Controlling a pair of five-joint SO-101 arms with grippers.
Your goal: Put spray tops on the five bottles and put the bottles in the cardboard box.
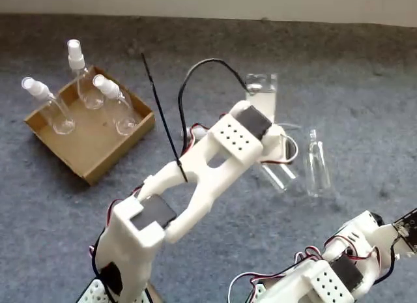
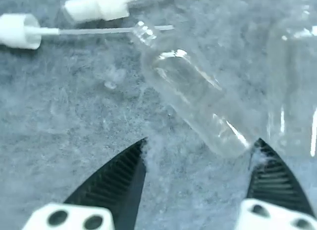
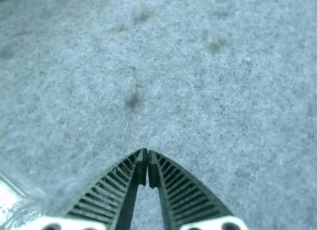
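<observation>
A cardboard box (image 1: 98, 156) at the left holds three clear bottles with white spray tops (image 1: 116, 104), standing up. A capless clear bottle (image 2: 193, 101) lies on the grey carpet, its base between the fingers of my open left gripper (image 2: 201, 141). A second capless bottle (image 2: 297, 86) lies close beside it. In the high view these two bottles (image 1: 317, 166) lie right of the left arm's wrist (image 1: 242, 137). Two loose spray tops (image 2: 20, 29) with thin tubes lie just past the first bottle's neck. My right gripper (image 3: 147, 158) is shut, holding nothing, over bare carpet.
A camera on its mount sits behind the left arm's wrist. The right arm (image 1: 345, 270) sits folded at the near right corner. A black cable (image 1: 163, 120) runs between the box and the left arm. Grey carpet (image 1: 365, 88) covers the table.
</observation>
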